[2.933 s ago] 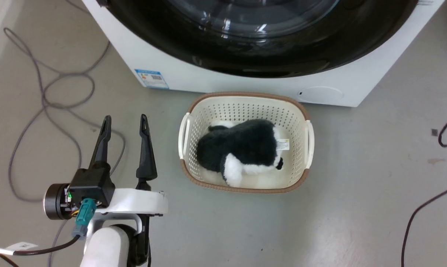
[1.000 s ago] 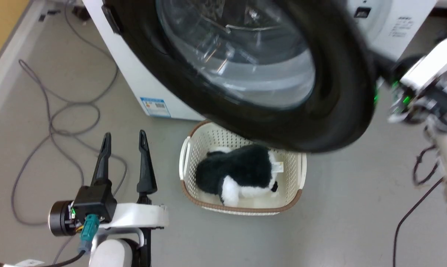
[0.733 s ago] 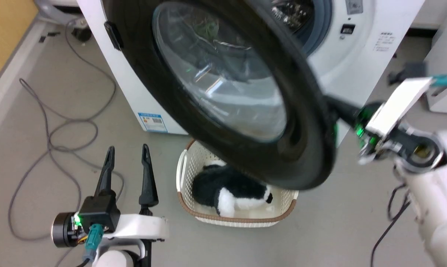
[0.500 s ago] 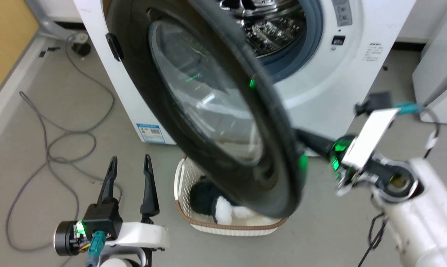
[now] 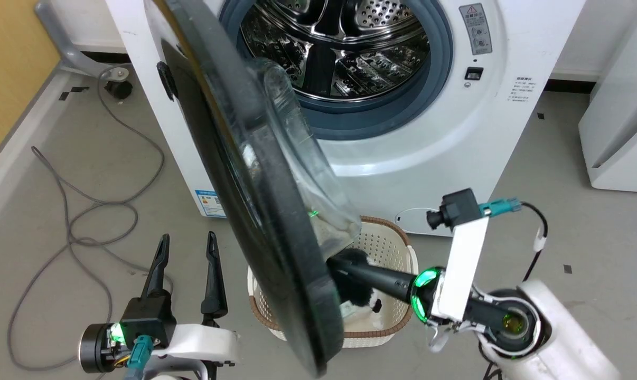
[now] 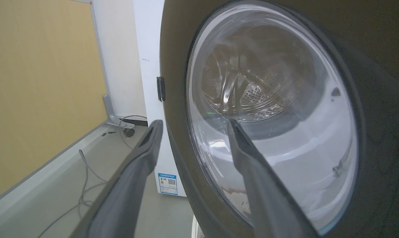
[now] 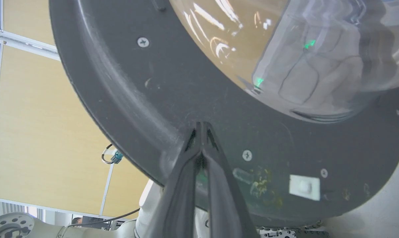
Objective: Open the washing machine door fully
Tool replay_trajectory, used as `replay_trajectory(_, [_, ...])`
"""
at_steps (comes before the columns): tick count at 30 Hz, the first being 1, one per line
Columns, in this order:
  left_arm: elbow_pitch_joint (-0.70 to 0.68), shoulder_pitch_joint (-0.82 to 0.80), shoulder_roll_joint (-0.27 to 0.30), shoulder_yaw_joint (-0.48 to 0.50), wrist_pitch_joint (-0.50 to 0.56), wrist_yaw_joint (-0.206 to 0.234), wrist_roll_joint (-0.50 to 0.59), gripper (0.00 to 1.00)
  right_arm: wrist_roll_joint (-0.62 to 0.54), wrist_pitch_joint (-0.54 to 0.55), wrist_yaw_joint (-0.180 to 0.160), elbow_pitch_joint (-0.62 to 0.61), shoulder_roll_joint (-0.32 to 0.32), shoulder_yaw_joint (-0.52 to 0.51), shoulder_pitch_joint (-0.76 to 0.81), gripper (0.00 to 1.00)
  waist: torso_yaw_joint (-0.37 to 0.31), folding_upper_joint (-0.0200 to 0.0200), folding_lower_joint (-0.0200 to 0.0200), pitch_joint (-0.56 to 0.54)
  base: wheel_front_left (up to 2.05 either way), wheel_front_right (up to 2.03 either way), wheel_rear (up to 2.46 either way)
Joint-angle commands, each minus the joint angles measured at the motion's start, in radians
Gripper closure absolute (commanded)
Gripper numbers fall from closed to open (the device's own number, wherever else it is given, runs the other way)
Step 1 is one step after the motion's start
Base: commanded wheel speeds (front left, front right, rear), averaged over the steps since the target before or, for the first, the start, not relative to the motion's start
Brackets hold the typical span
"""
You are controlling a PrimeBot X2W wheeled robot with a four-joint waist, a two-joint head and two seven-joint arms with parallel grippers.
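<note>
Washing machine: The big white front-loading washing machine (image 5: 445,142) stands at the far side with its steel drum exposed.
Door: The round glossy black washing machine door (image 5: 265,227), with its bulging clear glass window, juts out from the hinge on the machine's left. It is roughly edge-on to the head camera and not yet fully back. If the push lapses, it may well drift toward closing.
Basket: A cream perforated plastic laundry basket (image 5: 397,248) sits on the floor just in front of the machine, under the door's lower rim. The gap between them cannot be read; a low rim could drag the basket.
Right gripper: The right gripper (image 7: 201,129) has its two fingers pressed together, nothing between them, tips against the door's grey inner face just below the glass. That face looks smooth, so the tips could skid off as the door swings on its arc.
Left gripper: The left gripper (image 5: 186,237) holds its fingers apart and empty, near left, on the door's outer side. It looks to lie in the swing path, so a collision is the likeliest trouble.
Toy: A black-and-white plush toy (image 5: 356,298) lies in the basket, partly hidden.
</note>
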Motion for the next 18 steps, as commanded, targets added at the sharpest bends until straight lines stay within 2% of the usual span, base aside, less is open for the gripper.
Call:
replay_trajectory(1, [0.003, 0.014, 0.001, 0.004, -0.005, -0.001, 0.008, 0.00, -0.011, -0.005, 0.001, -0.015, 0.001, 0.002, 0.024, 1.00, -0.002, 0.0000, 0.0001, -0.004, 0.00, 0.00, 0.00])
replay_trajectory(5, [0.009, 0.027, 0.001, 0.007, -0.005, -0.002, 0.008, 0.00, -0.031, -0.064, 0.001, -0.050, -0.005, -0.025, 0.050, 1.00, -0.006, 0.0000, 0.0001, -0.024, 0.00, 0.00, 0.00])
replay_trajectory(12, [0.012, 0.049, 0.001, 0.024, -0.005, -0.005, 0.010, 0.00, -0.230, -0.510, 0.001, -0.117, 0.006, -0.167, 0.057, 1.00, -0.026, 0.0000, 0.0001, -0.056, 0.00, 0.00, 0.00])
replay_trajectory(13, [0.011, 0.051, 0.001, 0.025, -0.005, -0.006, 0.011, 0.00, -0.280, -0.568, 0.001, -0.126, -0.011, -0.171, 0.053, 1.00, -0.029, 0.0000, 0.0001, -0.058, 0.00, 0.00, 0.00])
replay_trajectory(14, [0.011, 0.051, 0.001, 0.025, -0.005, -0.006, 0.011, 0.00, -0.280, -0.568, 0.001, -0.126, -0.011, -0.171, 0.053, 1.00, -0.029, 0.0000, 0.0001, -0.058, 0.00, 0.00, 0.00])
replay_trajectory(18, [0.009, 0.053, 0.001, 0.032, -0.005, -0.009, 0.014, 0.00, -0.500, -0.809, 0.001, -0.139, -0.090, -0.144, 0.047, 1.00, -0.043, 0.0000, 0.0001, -0.064, 0.00, 0.00, 0.00])
